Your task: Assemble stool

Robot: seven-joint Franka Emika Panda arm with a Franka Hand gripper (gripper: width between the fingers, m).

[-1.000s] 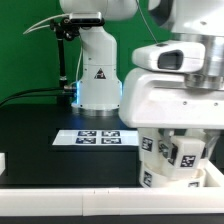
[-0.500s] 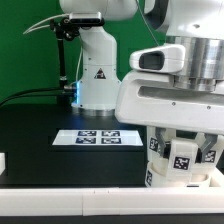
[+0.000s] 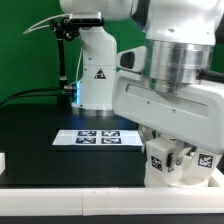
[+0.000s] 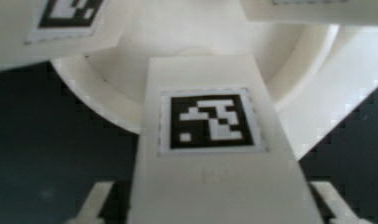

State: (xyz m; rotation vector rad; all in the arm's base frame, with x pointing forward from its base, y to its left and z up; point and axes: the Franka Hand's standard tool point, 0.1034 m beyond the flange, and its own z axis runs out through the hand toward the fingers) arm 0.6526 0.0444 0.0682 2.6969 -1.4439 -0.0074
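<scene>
We are holding a leg (image 4: pixel 207 130) in the end effector (image 3: pixel 178 160), whose fingers are closing on the leg's lower end in the wrist view. The leg's long axis is running straight out from the fingers toward the round seat (image 4: pixel 97 85), which is lying directly beyond its far tip. A tagged face of the leg is turned to the wrist camera. Whether the tip is already meeting a socket we cannot tell (the leg itself is hiding that spot).

In the exterior view the arm is reaching down steeply at the exterior view's right, its wrist looming close to the camera, with the tagged white parts (image 3: pixel 165 165) low over the table (image 3: pixel 40 135). The marker board (image 3: pixel 98 138) is lying apart, toward the exterior view's left.
</scene>
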